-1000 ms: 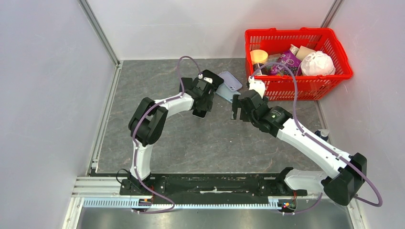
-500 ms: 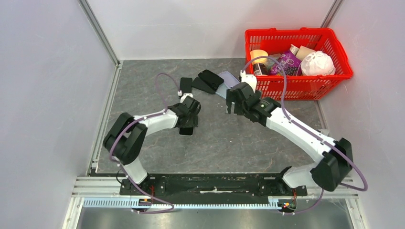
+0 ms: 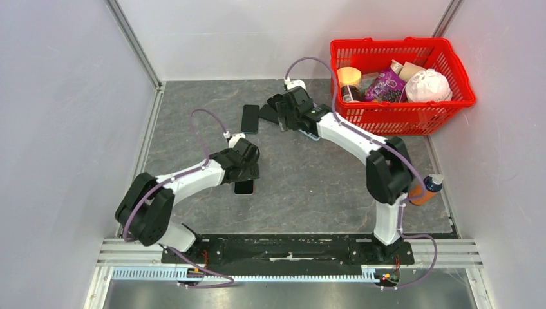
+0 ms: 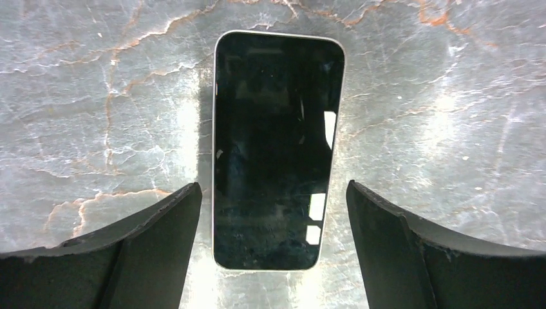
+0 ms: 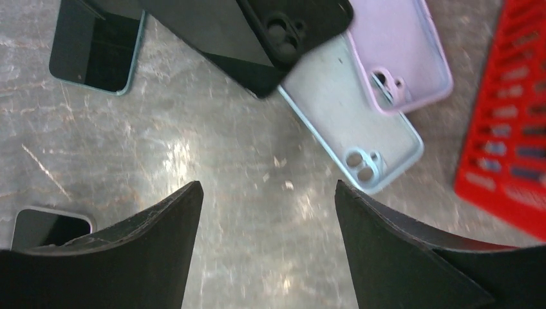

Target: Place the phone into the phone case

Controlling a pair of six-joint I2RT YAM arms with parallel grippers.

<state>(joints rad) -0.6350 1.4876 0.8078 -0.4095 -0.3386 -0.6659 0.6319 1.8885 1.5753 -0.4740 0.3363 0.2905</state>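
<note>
The phone (image 4: 277,148) lies flat, dark screen up, on the grey table; in the top view the phone (image 3: 244,187) is just in front of my left gripper (image 3: 244,168). My left gripper (image 4: 272,185) is open, its fingers either side of the phone's near end without touching it. Over the pile of cases at the back hovers my right gripper (image 5: 267,183), open and empty, seen from above as the right gripper (image 3: 288,114). Ahead of it lie a black case (image 5: 302,19), a light blue case (image 5: 351,125) and a lilac case (image 5: 399,58), all overlapping.
A second dark phone with a teal edge (image 5: 96,48) lies left of the cases, also visible as that phone (image 3: 250,118). A red basket (image 3: 402,119) of items stands at the back right. An orange bottle (image 3: 425,191) stands by the right arm's elbow.
My left arm brought the phone away from the cases toward the near left, set it on the table and opened. The right arm swung back and left over the cases.
</note>
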